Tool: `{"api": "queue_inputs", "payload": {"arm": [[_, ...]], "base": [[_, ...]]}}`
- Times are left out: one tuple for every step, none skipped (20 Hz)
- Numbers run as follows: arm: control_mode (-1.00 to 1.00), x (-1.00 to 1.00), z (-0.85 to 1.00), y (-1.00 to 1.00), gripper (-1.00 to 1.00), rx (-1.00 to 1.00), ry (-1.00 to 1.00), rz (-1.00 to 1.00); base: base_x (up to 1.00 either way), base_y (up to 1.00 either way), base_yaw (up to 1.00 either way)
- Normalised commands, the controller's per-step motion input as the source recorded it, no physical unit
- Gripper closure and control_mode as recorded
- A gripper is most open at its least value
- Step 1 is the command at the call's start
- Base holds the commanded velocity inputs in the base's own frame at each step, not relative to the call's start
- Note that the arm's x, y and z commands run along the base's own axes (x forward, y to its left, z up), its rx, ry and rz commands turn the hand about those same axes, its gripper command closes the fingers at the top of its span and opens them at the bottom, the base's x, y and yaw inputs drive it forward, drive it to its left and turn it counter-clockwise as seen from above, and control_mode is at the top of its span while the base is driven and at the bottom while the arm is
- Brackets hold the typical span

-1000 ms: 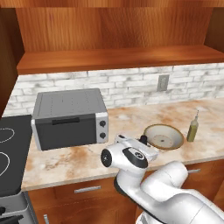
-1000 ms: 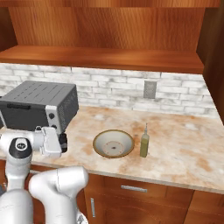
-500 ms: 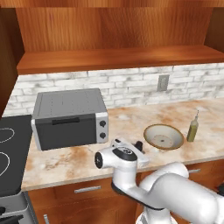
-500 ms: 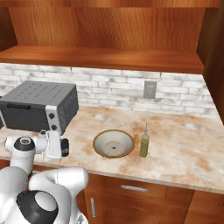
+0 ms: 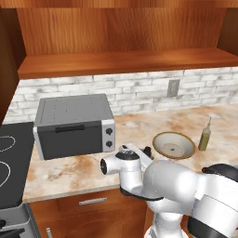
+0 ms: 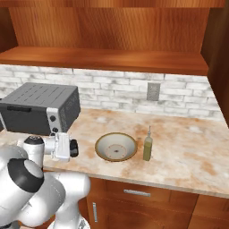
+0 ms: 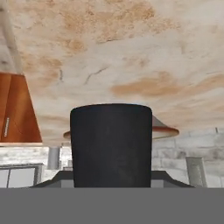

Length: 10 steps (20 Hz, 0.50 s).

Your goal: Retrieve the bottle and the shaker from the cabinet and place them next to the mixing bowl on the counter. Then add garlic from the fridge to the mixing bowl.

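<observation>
olive-green bottle [image 6: 147,146] upright just beside tan mixing bowl [image 6: 116,147], black shaker [image 7: 111,144] between fingers

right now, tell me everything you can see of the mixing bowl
The wide shallow round mixing bowl with a tan rim sits upright on the beige blotched stone-look counter. Its inside is speckled brownish with a darker spot at the centre, and nothing lies in it. It looks like glazed ceramic. The tall slim olive-green bottle stands close beside it, with no clear contact. The grey toaster oven stands apart on its other side.
</observation>
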Motion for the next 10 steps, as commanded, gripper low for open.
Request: {"api": "queue_inputs", "payload": {"arm": [[-1.00, 0.30, -0.12, -0.47, 1.00, -0.01, 0.00, 0.00], [-1.00, 0.28, -0.20, -0.44, 1.00, 0.00, 0.00, 0.00], [-1.00, 0.24, -0.31, -0.44, 1.00, 0.00, 0.00, 0.00], [-1.00, 0.21, -0.36, -0.42, 1.00, 0.00, 0.00, 0.00], [-1.00, 0.20, -0.39, -0.39, 1.00, 0.00, -0.02, 0.00], [-1.00, 0.21, -0.33, -0.33, 1.00, 0.00, -0.03, 0.00], [-1.00, 0.19, -0.31, -0.27, 1.00, 0.00, -0.01, 0.00], [-1.00, 0.18, -0.30, -0.22, 1.00, 0.00, 0.00, 0.00], [-1.00, 0.00, -0.31, -0.39, 1.00, 0.00, 0.00, 0.00], [-1.00, 0.00, -0.38, -0.33, 1.00, 0.00, 0.01, 0.00]], "base": [[0.00, 0.00, 0.00], [0.00, 0.00, 0.00], [0.00, 0.00, 0.00], [0.00, 0.00, 0.00], [0.00, 0.00, 0.00], [0.00, 0.00, 0.00], [0.00, 0.00, 0.00], [0.00, 0.00, 0.00], [0.00, 0.00, 0.00], [0.00, 0.00, 0.00]]}}
